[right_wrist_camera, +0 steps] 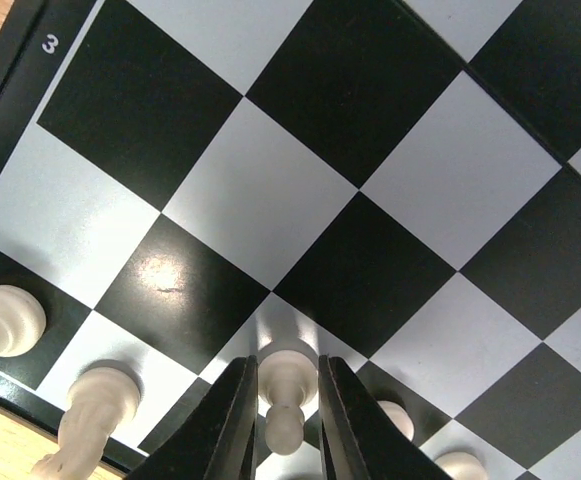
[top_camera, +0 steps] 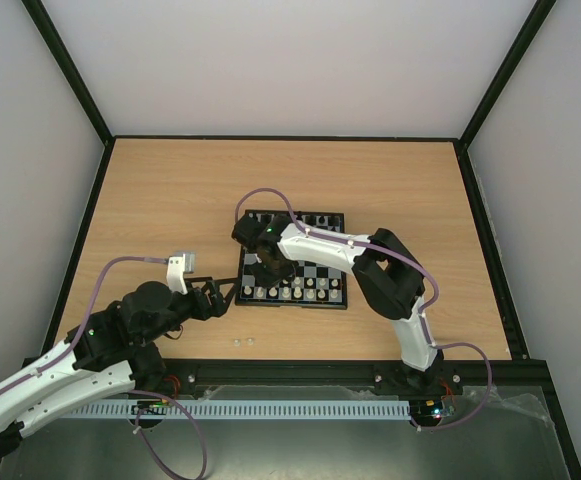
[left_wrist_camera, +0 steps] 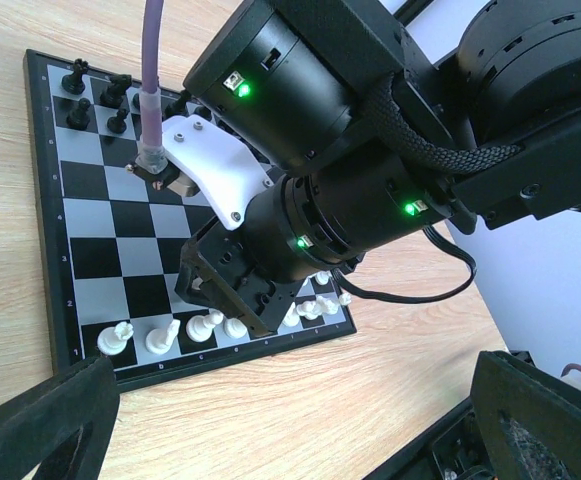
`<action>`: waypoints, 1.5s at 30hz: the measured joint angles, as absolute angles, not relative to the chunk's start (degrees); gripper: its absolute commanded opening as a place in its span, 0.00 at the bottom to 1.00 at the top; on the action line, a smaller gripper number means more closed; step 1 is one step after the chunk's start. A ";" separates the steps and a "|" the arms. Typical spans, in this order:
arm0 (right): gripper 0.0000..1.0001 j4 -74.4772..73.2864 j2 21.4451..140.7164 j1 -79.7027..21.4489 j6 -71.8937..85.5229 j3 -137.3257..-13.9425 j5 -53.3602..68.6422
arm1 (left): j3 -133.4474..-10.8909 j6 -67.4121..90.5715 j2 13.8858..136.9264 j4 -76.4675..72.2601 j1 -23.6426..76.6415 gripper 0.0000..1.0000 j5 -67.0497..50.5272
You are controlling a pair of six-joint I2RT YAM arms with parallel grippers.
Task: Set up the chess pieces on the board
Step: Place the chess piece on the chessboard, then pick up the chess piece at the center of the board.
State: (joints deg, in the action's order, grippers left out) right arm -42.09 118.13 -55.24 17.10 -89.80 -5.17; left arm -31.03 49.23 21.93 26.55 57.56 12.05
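The right hand (right_wrist_camera: 285,367) brackets a white piece (right_wrist_camera: 286,388) on the board's (right_wrist_camera: 230,200) near rank, drawn in tight. Whether it pinches the piece is unclear. A crooked lift could topple it into neighbouring pieces (right_wrist_camera: 95,410). The left hand (top_camera: 220,293) hovers spread wide over the table (top_camera: 170,200).

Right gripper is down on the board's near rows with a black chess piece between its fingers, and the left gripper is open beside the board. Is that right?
Not quite. The chess piece between the fingers of the right gripper is white, not black, as the right wrist view shows. The rest holds: it is down on the near rows of the board, and the left gripper is open beside the board.
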 measured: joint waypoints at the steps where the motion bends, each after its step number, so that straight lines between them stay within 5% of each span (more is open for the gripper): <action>1: 0.22 -42.09 118.13 -55.24 17.10 -89.80 -5.19 | -31.03 49.23 21.93 26.55 57.56 0.99 12.05; 12: 0.42 -40.66 116.25 -55.22 17.15 -89.82 -5.28 | -31.03 49.25 22.06 26.55 57.56 0.99 12.08; 22: 0.99 -38.98 108.05 -54.76 18.72 -88.58 -6.33 | -31.03 49.23 22.46 26.55 57.56 0.99 12.08; 45: 0.99 -33.06 70.89 -54.76 25.43 -57.41 -0.40 | -31.51 49.08 38.48 23.86 57.56 0.99 11.84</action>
State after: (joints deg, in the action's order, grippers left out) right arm -33.06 70.89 -54.76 25.43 -57.41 -0.40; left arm -31.51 49.08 38.48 23.86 57.56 11.84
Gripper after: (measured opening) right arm 0.986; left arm 0.993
